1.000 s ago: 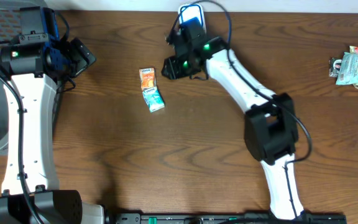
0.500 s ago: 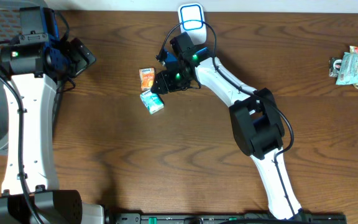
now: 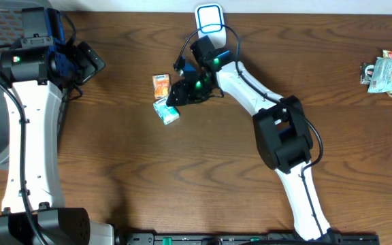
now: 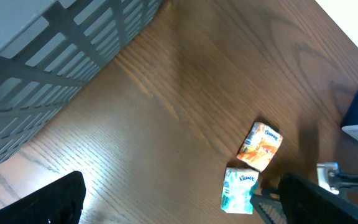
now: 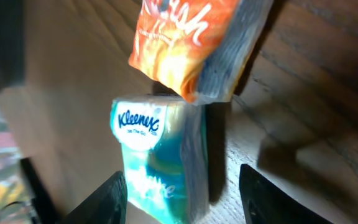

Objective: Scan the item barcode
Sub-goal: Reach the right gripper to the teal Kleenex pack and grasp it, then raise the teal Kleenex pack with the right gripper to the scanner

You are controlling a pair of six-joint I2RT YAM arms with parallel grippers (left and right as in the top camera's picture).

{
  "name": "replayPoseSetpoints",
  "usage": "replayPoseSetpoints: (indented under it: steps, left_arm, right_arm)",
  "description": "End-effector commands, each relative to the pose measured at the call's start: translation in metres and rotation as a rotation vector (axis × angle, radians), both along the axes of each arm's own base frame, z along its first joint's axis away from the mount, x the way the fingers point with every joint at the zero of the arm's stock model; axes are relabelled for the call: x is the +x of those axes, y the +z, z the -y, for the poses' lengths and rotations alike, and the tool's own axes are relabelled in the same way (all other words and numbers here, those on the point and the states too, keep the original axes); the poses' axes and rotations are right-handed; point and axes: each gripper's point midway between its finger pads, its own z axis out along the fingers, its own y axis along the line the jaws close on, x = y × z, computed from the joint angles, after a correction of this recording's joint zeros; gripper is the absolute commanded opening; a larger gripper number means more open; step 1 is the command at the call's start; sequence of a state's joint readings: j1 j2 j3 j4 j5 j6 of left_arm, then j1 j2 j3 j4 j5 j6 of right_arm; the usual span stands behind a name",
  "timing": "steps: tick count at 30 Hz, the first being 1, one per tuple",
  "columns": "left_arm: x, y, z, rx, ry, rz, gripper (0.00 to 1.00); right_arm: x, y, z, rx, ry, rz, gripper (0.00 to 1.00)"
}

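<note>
1. The tabletop (image 3: 148, 177) was brown wood with flowing grain.
2. A gray slatted basket (image 4: 55, 68) stood at its left edge.
3. The left pincer (image 4: 179, 186) hung over the left side, spread wide and empty.
4. The right pincer (image 5: 182, 183) was spread, its dark fingers (image 5: 110, 199) standing either side of the teal tissue pack (image 5: 157, 168) without pinching it.
5. That soft, glossy, rectangular pack lay mid-tabletop, touching an orange tissue pack (image 5: 191, 43).
6. A small white scanner (image 3: 209, 17) with a rounded blue outline sat at the far edge.
</note>
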State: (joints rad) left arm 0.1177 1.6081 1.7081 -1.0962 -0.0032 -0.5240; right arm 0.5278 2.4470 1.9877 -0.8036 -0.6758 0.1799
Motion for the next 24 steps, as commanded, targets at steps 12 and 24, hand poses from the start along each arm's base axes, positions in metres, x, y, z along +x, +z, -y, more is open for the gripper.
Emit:
replayPoseSetpoints:
  steps: [12,24]
  left_arm:
    - [-0.001,0.003,-0.002,0.003,0.011,0.006,0.98]
    - [-0.001,0.003,-0.002,0.003,0.011,0.006,0.98]
  right_arm:
    - [-0.015,-0.041,-0.006,-0.094,0.039,-0.013,0.20]
    - [0.022,0.041,0.045,0.221,-0.065,-0.138,0.01]
